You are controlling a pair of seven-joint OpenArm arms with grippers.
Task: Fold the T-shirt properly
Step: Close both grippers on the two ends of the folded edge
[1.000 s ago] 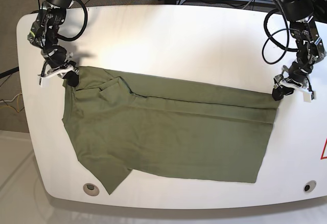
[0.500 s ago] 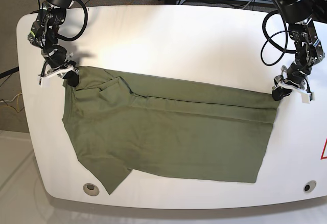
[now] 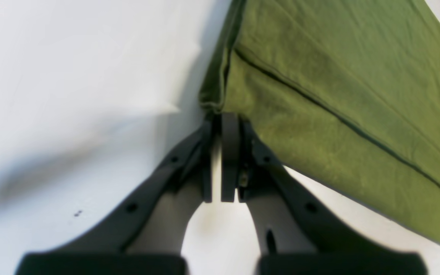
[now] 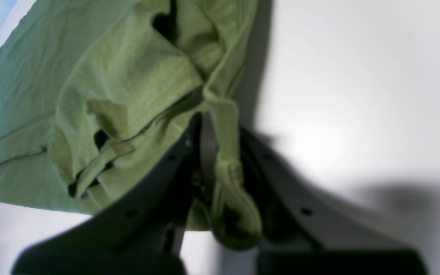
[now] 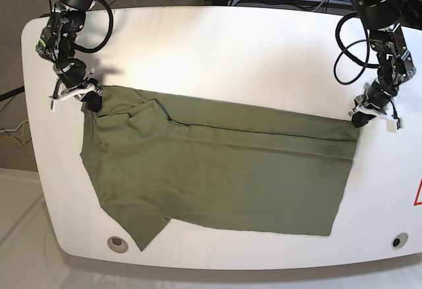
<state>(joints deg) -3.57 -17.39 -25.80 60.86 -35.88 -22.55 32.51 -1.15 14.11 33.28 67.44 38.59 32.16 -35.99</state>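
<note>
The olive T-shirt lies flat on the white table, folded lengthwise, with one sleeve pointing to the front left. In the base view my right gripper is at its upper left corner. The right wrist view shows that gripper shut on bunched cloth of the T-shirt, with a loop of fabric hanging between the fingers. My left gripper sits at the upper right corner. The left wrist view has this gripper with jaws together, pinching the corner of the T-shirt.
Two round holes sit near the table's front edge. A red mark is at the right edge. Black cables loop from the arm at the right, and more gear stands behind the table.
My left gripper has gone from open to shut at the shirt's right corner and shifted slightly inward. The right gripper and the shirt have not moved.
</note>
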